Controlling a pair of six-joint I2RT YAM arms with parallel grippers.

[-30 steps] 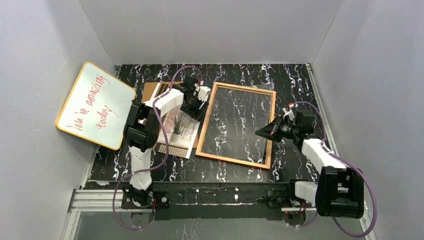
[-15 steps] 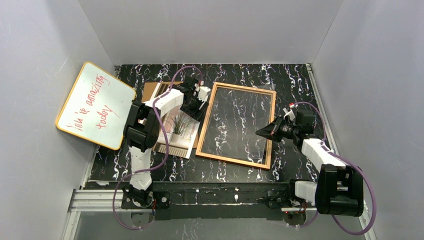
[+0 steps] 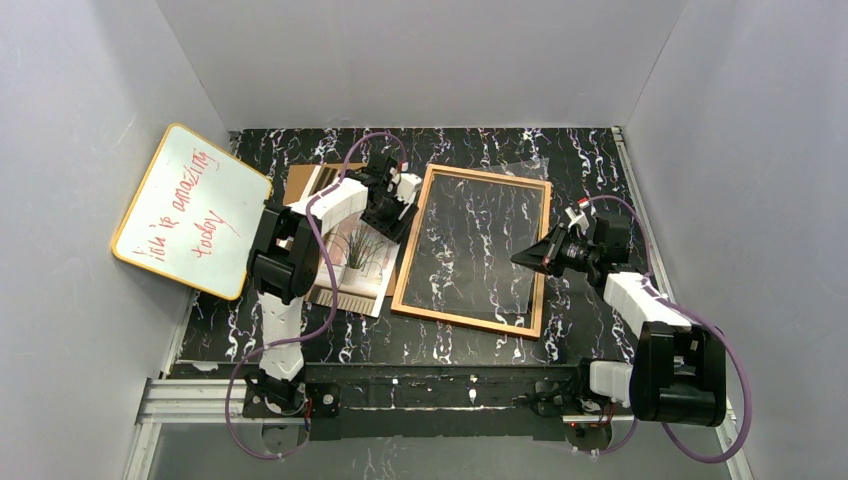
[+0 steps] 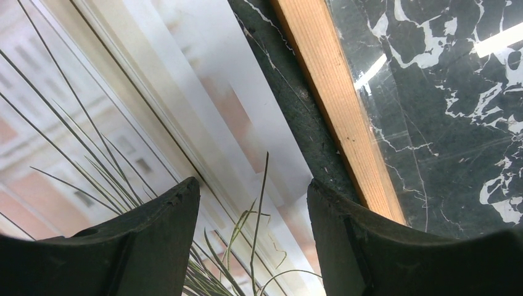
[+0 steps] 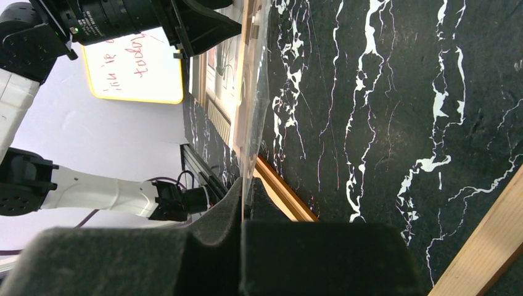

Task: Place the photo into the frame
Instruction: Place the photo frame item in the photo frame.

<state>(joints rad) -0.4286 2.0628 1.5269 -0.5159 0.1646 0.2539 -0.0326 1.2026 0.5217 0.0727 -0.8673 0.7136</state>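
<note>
The photo (image 3: 355, 265), a beige room with a spiky plant, lies face up left of the frame (image 3: 466, 320). My left gripper (image 3: 386, 214) hovers open just above the photo's right part (image 4: 123, 111), near the frame's wooden left rail (image 4: 345, 123), with nothing between its fingers (image 4: 163, 237). My right gripper (image 3: 521, 259) is shut on the near right edge of a clear sheet (image 3: 480, 235). That sheet (image 5: 253, 105) is tilted up over the frame's opening, and the orange-brown rail (image 5: 280, 191) shows beneath it.
A yellow-edged whiteboard (image 3: 190, 210) with red writing leans against the left wall. A brown backing board (image 3: 297, 180) pokes out behind the photo at the back left. The black marble tabletop (image 3: 590, 160) is walled on three sides.
My right gripper has drawn slightly back and up with the clear sheet, whose far corner now reaches past the frame's far rail. The left arm has not moved.
</note>
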